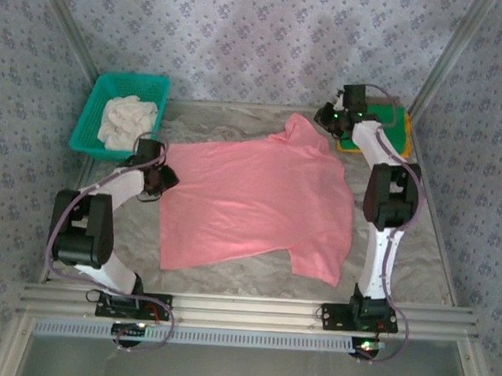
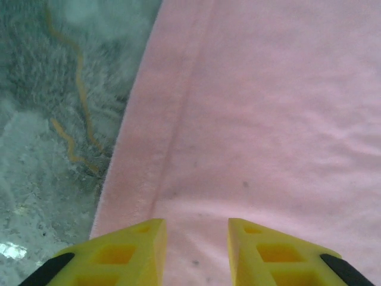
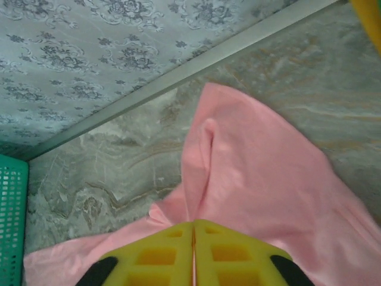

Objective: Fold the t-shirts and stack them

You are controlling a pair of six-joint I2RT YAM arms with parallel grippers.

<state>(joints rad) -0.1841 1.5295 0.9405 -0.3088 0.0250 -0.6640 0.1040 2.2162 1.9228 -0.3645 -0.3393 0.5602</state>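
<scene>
The counter point(image 1: 228, 280) was grey and looked like stone. A big pink shirt point(image 1: 259, 201) lay spread out flat in the middle of it. The shirt's bottom hem faced the left edge of the counter. One sleeve pointed to the near edge and the other to the far edge.

The left arm point(image 1: 86, 229) bent in from the near left corner. The right arm point(image 1: 386, 205) stood tall along the right edge.

A teal basket point(image 1: 130, 80) sat in the far left corner with a white cloth point(image 1: 127, 121) bunched up inside it. In the far right corner a green shirt point(image 1: 381, 117) lay on top of an orange-yellow shirt point(image 1: 405, 139), partly hidden by the right arm.

The left tool point(image 1: 164, 181) was at the left side of the pink shirt. From the left wrist, its yellow fingers point(image 2: 119, 256) were spread apart over the hem of the pink shirt point(image 2: 268, 119), with nothing between them.

The right tool point(image 1: 326, 118) was by the far sleeve. From the right wrist, this tool point(image 3: 193, 250) had its fingers pressed tight together. A fold of the pink shirt point(image 3: 256, 179) lay below the tips, but they were holding nothing.
</scene>
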